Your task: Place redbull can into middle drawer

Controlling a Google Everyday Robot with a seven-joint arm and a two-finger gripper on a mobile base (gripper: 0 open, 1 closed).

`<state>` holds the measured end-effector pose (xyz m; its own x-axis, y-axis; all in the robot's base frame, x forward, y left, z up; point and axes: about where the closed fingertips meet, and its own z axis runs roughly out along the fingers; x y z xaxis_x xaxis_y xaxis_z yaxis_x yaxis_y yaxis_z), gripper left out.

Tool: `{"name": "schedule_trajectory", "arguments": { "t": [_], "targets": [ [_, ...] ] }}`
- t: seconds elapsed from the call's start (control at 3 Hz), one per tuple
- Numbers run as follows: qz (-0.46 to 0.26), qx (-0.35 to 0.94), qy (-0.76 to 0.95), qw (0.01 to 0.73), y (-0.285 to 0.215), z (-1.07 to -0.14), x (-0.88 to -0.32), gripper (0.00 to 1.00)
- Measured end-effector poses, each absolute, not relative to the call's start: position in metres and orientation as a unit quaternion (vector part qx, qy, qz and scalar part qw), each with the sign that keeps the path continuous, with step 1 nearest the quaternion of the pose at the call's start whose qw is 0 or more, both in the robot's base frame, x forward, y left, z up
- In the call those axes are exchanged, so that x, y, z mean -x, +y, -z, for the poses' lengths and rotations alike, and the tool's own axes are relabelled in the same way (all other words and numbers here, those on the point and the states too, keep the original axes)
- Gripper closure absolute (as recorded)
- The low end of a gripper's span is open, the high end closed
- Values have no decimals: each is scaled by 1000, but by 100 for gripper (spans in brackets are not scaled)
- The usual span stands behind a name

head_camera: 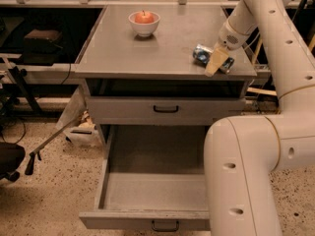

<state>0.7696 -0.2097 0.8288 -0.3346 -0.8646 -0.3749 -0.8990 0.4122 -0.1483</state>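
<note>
The redbull can (pixel 201 54) lies on its side near the right front edge of the grey cabinet top (pixel 147 53), blue and silver with its shiny end facing left. My gripper (pixel 215 64) is down at the can, its tan tip crossing in front of the can's middle and right part. The middle drawer (pixel 147 193) is pulled out far below, showing its flat grey floor and a small dark handle (pixel 165 225). My white arm hides the drawer's right side.
A white bowl (pixel 144 27) holding a red apple (pixel 144 16) stands at the back of the top. A shut drawer front (pixel 165 110) with a black handle sits above the open one. A rod (pixel 49 141), a bag (pixel 81 132) and a dark chair base (pixel 7 161) lie on the floor at left.
</note>
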Motion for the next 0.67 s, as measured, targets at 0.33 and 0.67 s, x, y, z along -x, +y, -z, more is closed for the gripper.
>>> {"name": "schedule_trajectory", "arguments": {
  "t": [0.33, 0.67],
  "targets": [
    [-43, 533, 818, 211, -213, -831, -772, 100],
    [-43, 533, 818, 211, -213, -831, -772, 100]
  ]
}}
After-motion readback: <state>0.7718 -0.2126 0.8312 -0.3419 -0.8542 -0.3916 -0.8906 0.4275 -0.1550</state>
